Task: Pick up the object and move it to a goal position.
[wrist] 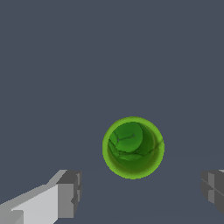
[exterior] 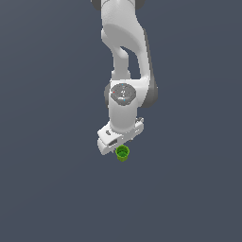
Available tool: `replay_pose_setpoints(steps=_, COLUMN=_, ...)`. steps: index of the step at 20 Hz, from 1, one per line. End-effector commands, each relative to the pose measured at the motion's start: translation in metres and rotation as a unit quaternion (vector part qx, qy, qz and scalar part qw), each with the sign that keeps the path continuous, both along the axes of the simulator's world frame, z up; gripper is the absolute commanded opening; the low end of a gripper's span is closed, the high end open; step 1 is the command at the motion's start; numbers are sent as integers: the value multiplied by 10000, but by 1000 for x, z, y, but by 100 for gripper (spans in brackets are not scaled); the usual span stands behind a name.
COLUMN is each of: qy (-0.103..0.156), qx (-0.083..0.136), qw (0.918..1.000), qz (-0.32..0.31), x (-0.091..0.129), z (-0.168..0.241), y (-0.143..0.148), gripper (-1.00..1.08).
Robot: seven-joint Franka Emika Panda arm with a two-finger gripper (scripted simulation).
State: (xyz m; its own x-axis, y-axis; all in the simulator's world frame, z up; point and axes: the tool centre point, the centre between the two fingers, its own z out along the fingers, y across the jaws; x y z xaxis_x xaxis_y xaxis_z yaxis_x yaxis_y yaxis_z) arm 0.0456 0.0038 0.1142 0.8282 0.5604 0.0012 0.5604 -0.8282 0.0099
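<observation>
The object (wrist: 133, 147) is a small bright green cup. It stands upright on the flat grey floor, and the wrist view looks straight down into its hollow top. My gripper (wrist: 141, 190) is open, its two dark fingertips (wrist: 69, 192) spread wide apart with nothing between them. The cup lies a little off the line joining the fingertips, not between them. In the exterior view the object (exterior: 122, 152) shows just under the front edge of the white hand (exterior: 118, 136), which hides the fingers.
Plain dark grey floor (exterior: 47, 189) spreads all around the cup. The white arm (exterior: 124, 56) reaches down from the top of the exterior view. Nothing else shows.
</observation>
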Motion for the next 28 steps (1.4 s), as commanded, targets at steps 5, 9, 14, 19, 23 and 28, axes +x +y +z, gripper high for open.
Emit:
replay_pose_setpoints(steps=5, qy=24, qx=19, qw=9978, qz=656, x=6, z=-14, y=2, gripper=100)
replay_pose_setpoints(steps=9, qy=32, qx=28, qw=9960, qz=891, x=8, z=-19, y=3, gripper=100)
replay_pose_setpoints(steps=14, qy=36, qx=34, qw=9948, qz=1018, x=10, z=-21, y=3, gripper=100)
replay_pose_setpoints(steps=19, qy=37, qx=33, qw=9950, qz=1000, x=9, z=-25, y=3, gripper=100)
replay_pose_setpoints(steps=23, qy=37, qx=34, qw=9949, qz=1008, x=9, z=-40, y=3, gripper=100)
replay_pose_setpoints(steps=28, qy=37, qx=34, qw=9948, qz=1022, x=8, z=-65, y=3, gripper=100)
